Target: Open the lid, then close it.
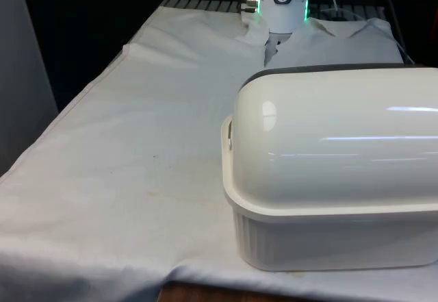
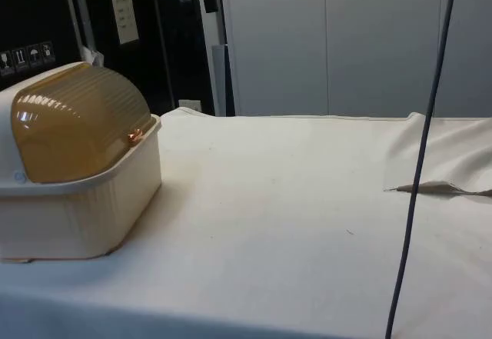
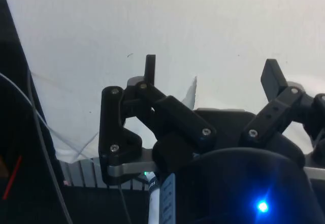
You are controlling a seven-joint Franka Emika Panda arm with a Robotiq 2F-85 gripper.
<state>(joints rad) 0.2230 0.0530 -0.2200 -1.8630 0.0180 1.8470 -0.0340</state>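
on white cloth (image 2: 307, 201): bread box (image 1: 328, 206), lid (image 2: 77, 120) down; tool (image 3: 210, 74) spread wide, apart from it.

This looks like a robotics lab or test room, not a home. A long table under a creased white cloth (image 1: 137, 144) serves as a staged work surface, with black curtains (image 1: 102, 14) hung behind its far end. In the side view, tall pale grey cabinet panels (image 2: 346, 39) stand behind the table, a dark doorway carries a printed white notice sheet (image 2: 124, 15), and a thin dark cable (image 2: 419, 162) hangs down near the table's right.
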